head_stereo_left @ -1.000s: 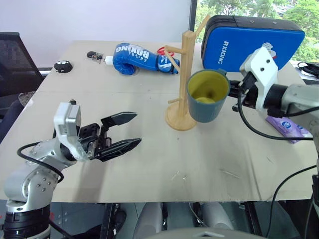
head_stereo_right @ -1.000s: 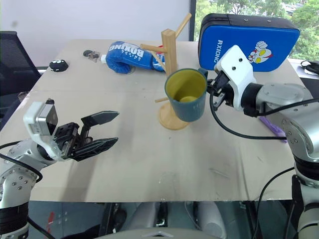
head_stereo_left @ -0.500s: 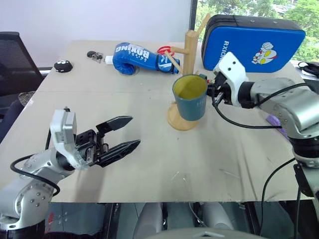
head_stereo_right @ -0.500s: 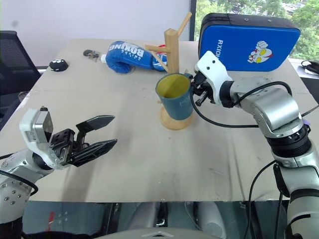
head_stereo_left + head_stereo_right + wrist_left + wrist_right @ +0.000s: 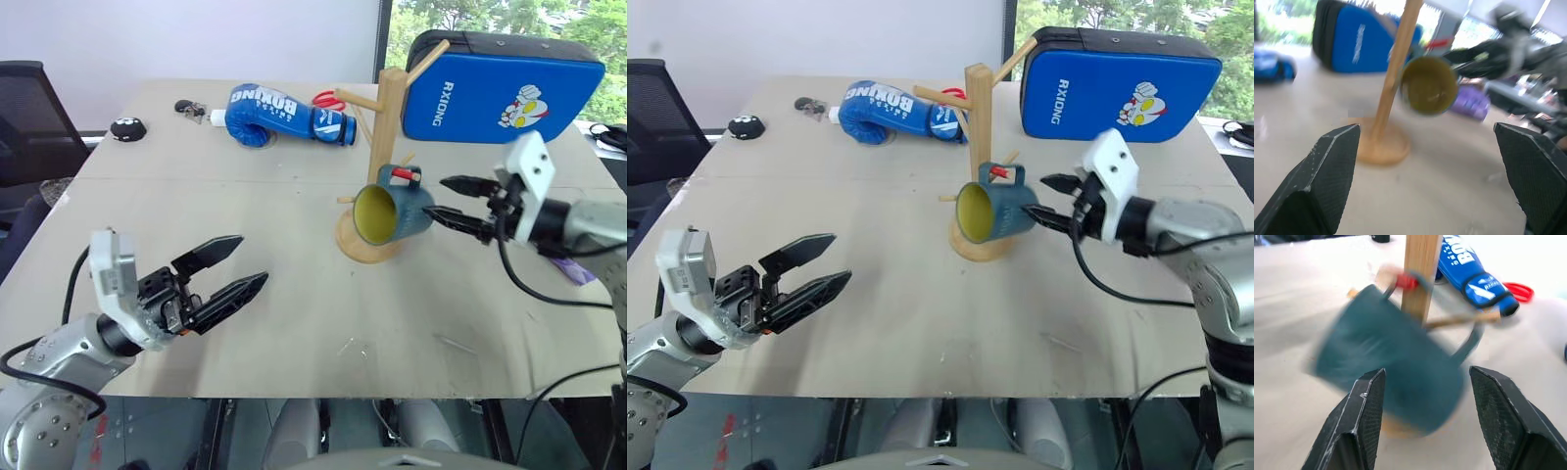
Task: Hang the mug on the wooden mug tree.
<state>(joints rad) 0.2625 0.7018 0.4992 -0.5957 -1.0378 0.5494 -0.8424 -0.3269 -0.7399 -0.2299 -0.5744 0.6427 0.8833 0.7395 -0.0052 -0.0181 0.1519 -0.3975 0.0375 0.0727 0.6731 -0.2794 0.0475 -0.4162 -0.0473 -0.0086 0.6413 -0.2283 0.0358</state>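
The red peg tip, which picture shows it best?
The left eye view: the red tip pokes clearly through the mug's handle. The right eye view shows the same. The right wrist view shows it blurred; the left wrist view, a faint smear.

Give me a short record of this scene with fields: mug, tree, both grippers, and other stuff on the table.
mug: mug hangs by its handle on the red-tipped peg, mouth tilted sideways
tree: mug tree upright on the table
right gripper: right gripper open, beside the mug, holding nothing
left gripper: left gripper open, empty
other: boxing glove, blue pad, red scissors
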